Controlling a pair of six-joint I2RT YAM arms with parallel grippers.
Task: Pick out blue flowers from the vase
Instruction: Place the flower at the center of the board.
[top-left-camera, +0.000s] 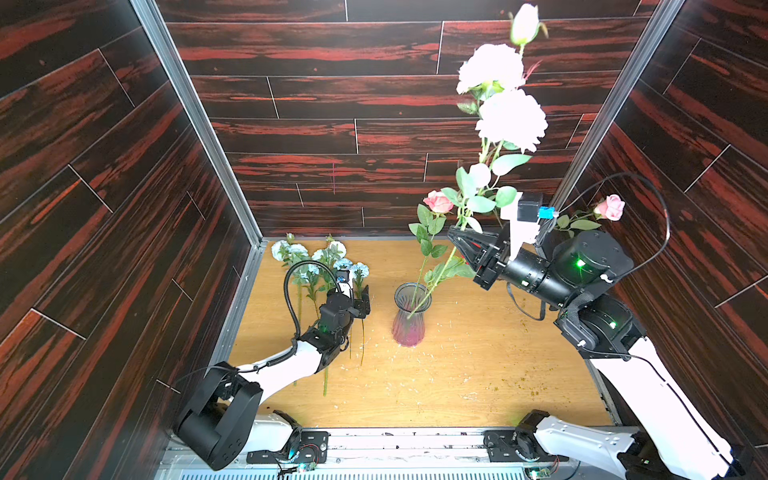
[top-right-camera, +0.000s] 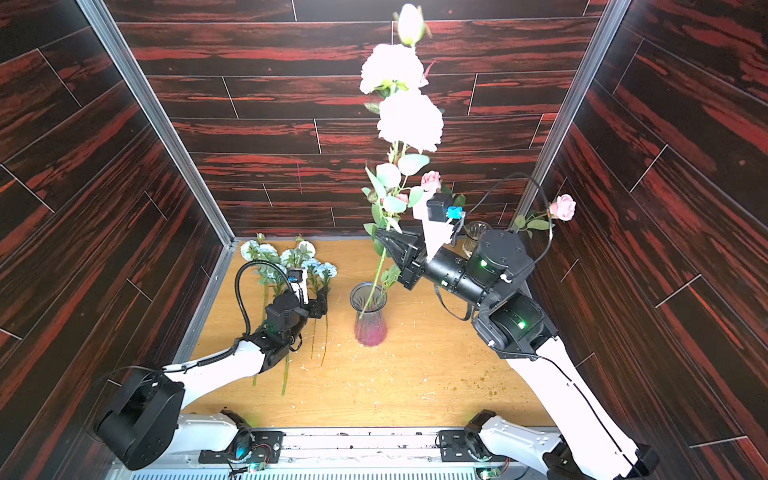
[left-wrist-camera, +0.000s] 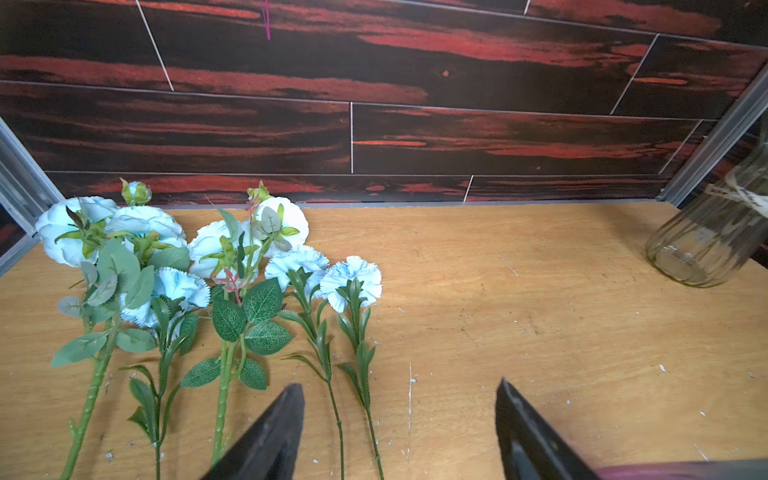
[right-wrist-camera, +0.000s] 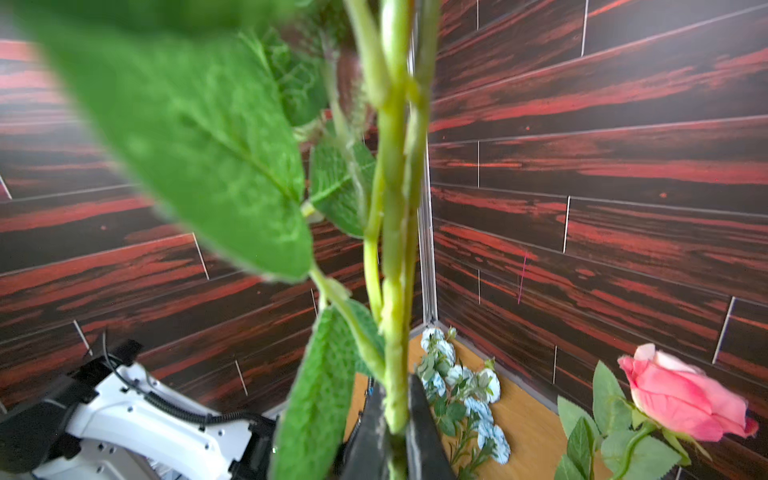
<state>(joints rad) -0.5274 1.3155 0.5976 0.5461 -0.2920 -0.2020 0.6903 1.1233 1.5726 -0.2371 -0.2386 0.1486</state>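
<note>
Black right tool (right-wrist-camera: 395, 403) clamped tight on a thick green artificial stem (right-wrist-camera: 390, 249), above the ribbed glass vase with pink-tinted base (top-left-camera: 409, 328); stem foot looks to sit inside the rim, hard to be sure. Step: pulling this stem out. Next move calls for a straight lift until the foot clears, without snagging the pink rose (top-left-camera: 438, 201) sharing the vase, then a carry to the pile. Held stem: big ruffled blooms (top-left-camera: 513, 118), bud on top, washed near white by light. Left tool (left-wrist-camera: 399, 415) jaws apart, empty, low over the pale blue flowers (left-wrist-camera: 183, 284) lying side by side on the wooden counter (top-left-camera: 478, 374), rear left, well apart from vase.
</note>
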